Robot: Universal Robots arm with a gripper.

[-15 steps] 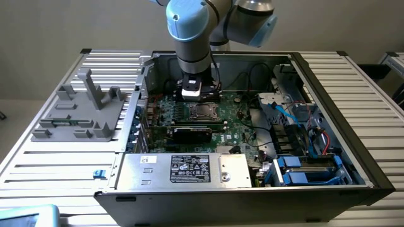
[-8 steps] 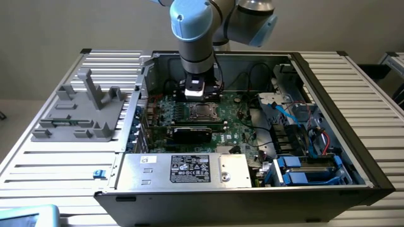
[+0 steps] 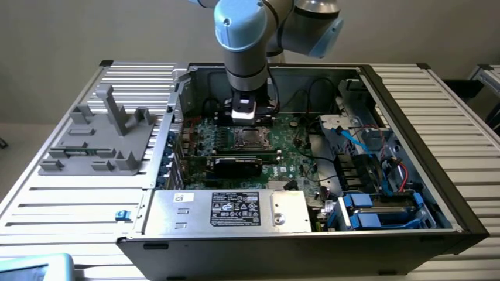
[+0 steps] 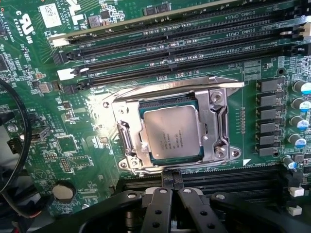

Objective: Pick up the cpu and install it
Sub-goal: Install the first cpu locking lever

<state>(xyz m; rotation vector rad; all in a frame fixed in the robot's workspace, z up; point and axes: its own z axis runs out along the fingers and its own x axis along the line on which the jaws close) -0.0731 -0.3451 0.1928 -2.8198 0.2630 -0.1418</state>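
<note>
Chip (image 4: 171,131) in place: the silver-topped cpu lies flat inside the metal-framed socket (image 4: 218,121) on the green motherboard (image 4: 77,145), within an open computer case (image 3: 406,105) on a slatted table (image 3: 70,205). Gripper (image 4: 169,187) hovers just above the board beside the socket, jaws closed and holding nothing. Grey plastic fixture (image 3: 98,140) stands at the exterior view's left.

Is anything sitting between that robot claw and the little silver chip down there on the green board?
Nothing visible does. The shiny silver-grey square cpu already lies in the dark socket with the metal frame on the green motherboard, top uncovered. The black gripper sits shut beside the socket's edge, holding nothing, with only bare board and memory slots between.
</note>
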